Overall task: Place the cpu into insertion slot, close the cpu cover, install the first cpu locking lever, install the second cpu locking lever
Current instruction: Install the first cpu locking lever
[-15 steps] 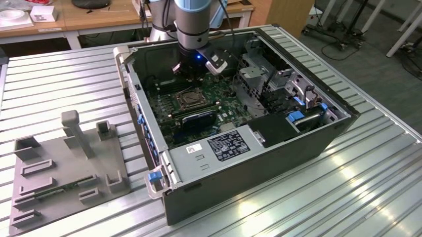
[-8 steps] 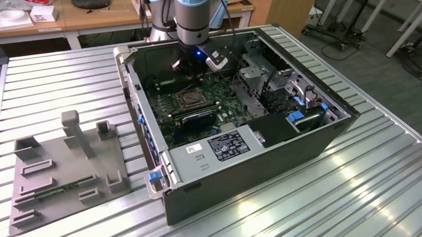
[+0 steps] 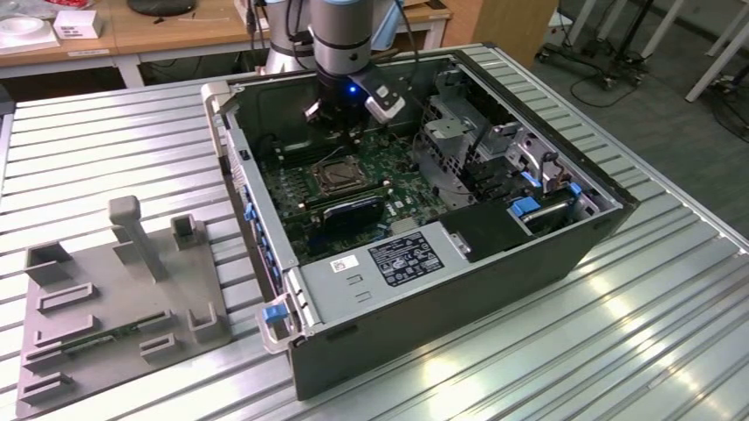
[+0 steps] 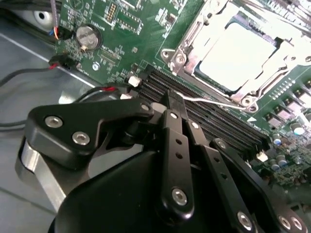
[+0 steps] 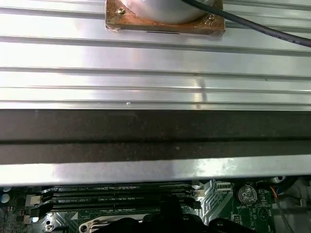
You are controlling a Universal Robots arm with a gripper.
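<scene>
print on the label (image 3: pixel 404 257) of the case (image 3: pixel 468 307) is too small to read.

The bench (image 3: pixel 105 149) is a ribbed silver metal surface of long parallel slats. An open black computer case (image 3: pixel 468 294) lies on its side on it, toward the exterior view's right. Close beside the case, at the exterior view's left, rests a flat grey fixture plate (image 3: pixel 105 329) with upright holders. In the first wrist view a copper-coloured base plate (image 5: pixel 114 19) sits on the slats, with a black cable (image 5: pixel 262 29) running beside it.
</scene>
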